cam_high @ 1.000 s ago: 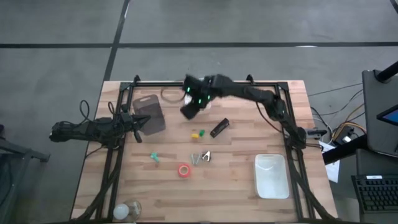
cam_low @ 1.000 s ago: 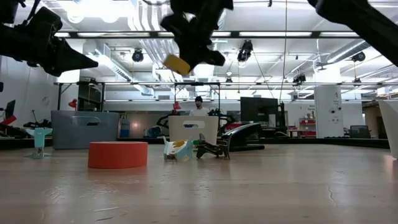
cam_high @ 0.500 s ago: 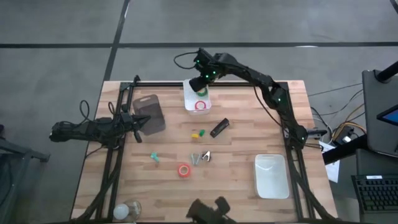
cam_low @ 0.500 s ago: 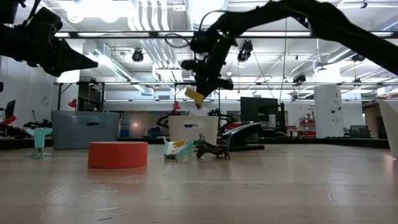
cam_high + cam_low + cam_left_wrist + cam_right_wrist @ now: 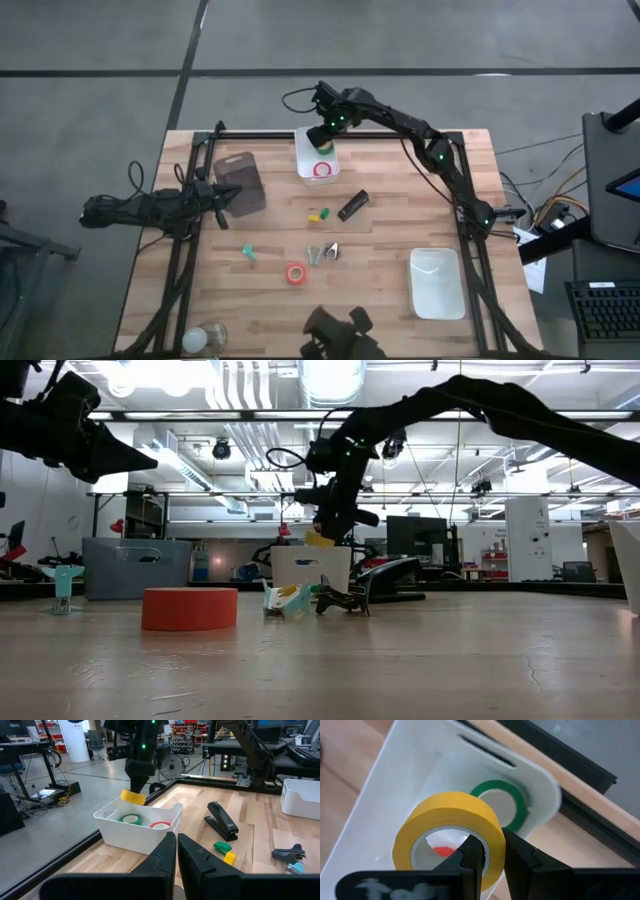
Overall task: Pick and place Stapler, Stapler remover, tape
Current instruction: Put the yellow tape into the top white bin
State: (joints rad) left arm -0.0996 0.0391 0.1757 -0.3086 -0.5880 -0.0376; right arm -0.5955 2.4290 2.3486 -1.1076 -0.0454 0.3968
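My right gripper (image 5: 322, 140) hangs over the white bin (image 5: 303, 165) at the far middle of the table, shut on the yellow tape roll (image 5: 447, 827). A green roll (image 5: 516, 796) and a red roll (image 5: 322, 170) lie in the bin. Another red roll (image 5: 296, 273) lies flat on the table nearer the front. The black stapler (image 5: 352, 205) lies right of a green-and-yellow piece (image 5: 318, 214). The staple remover (image 5: 322, 252) lies near the red roll. My left gripper (image 5: 235, 198) waits shut at the table's left. My right gripper pinches the yellow roll's wall (image 5: 492, 837), one finger (image 5: 470, 857) inside the core and one (image 5: 520, 857) outside. The fingers come from above, pointing down. The roll (image 5: 133, 797) is lifted clear, tilted, just above the bin's rim (image 5: 107, 812).
A grey-brown box (image 5: 240, 182) stands in front of my left gripper. A white tray (image 5: 435, 283) lies at the near right. A small teal piece (image 5: 248, 253) and a clear bulb (image 5: 205, 338) lie near left. Black frame rails (image 5: 180, 260) run along both sides.
My right gripper carried the yellow roll from higher above the white bin down toward it. It stayed shut on the roll throughout.
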